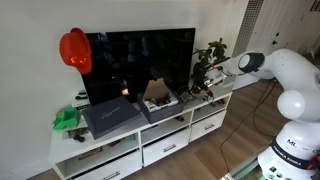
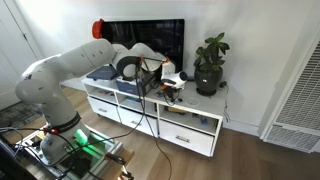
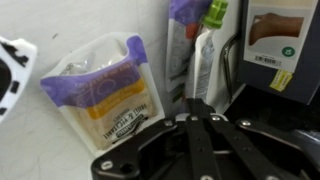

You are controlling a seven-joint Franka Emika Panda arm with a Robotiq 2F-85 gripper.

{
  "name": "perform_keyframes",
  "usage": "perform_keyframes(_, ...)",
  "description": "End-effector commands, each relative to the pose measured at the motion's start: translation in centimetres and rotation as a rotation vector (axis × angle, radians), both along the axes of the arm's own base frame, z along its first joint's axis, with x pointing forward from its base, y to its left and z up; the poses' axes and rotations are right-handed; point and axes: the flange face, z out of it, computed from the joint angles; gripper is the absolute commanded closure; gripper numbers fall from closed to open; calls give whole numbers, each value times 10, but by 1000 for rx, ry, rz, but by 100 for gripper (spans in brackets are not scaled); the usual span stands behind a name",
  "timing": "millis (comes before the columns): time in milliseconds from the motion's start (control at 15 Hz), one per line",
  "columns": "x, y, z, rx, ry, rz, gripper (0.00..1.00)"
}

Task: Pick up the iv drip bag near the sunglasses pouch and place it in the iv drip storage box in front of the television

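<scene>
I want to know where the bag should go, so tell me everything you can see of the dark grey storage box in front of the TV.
The storage box is squarish, dark grey and matte, with a brownish inside. It is open, its flap upright at the back. It stands on the white cabinet, in front of the television, beside a wider flat dark grey case; whether they touch cannot be told. Its contents are too small to make out.
</scene>
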Motion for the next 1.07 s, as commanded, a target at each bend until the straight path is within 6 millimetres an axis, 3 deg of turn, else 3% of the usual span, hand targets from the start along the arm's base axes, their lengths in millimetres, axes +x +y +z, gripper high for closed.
perform_keyframes(0, 3, -4, 16, 59, -51, -6, 98)
perform_keyframes(467, 12, 6, 63, 94, -136, 25, 99)
perform_keyframes(1000, 9, 12, 82, 174, -147, 50, 99)
